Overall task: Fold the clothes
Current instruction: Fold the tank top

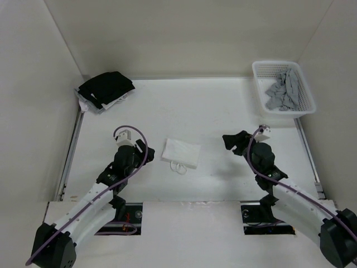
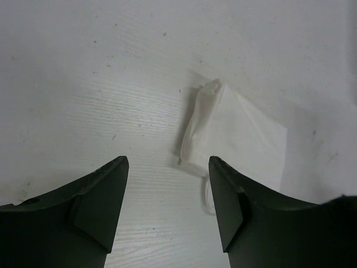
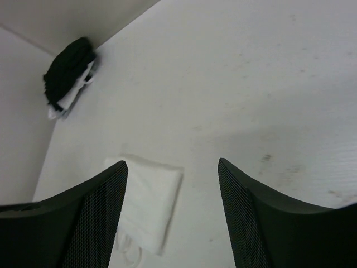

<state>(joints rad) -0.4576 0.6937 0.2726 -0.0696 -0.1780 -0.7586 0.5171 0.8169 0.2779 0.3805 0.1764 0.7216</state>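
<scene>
Well, both of my grippers stand with their dark, wedge-shaped fingers spread wide and nothing between them. My left gripper (image 1: 144, 152) hovers just to the left of the camisole (image 1: 181, 152), and my right gripper (image 1: 232, 142) hangs farther off on its other side, neither one touching the cloth. The camisole lies near the middle of the white table (image 1: 223, 106) as a small, flat, roughly rectangular packet of thin white fabric, plain and slightly crinkled, with one edge bunched into a soft ridge on my left wrist's side. A narrow strap (image 1: 179, 166) loops out from its near edge like a thin cord. In the far left corner sits a stack of black clothes (image 1: 106, 87), matte and rumpled, with a bit of white under it. At the far right, a white plastic basket (image 1: 257, 84) with latticed walls holds a crumpled grey garment (image 1: 283, 92).
</scene>
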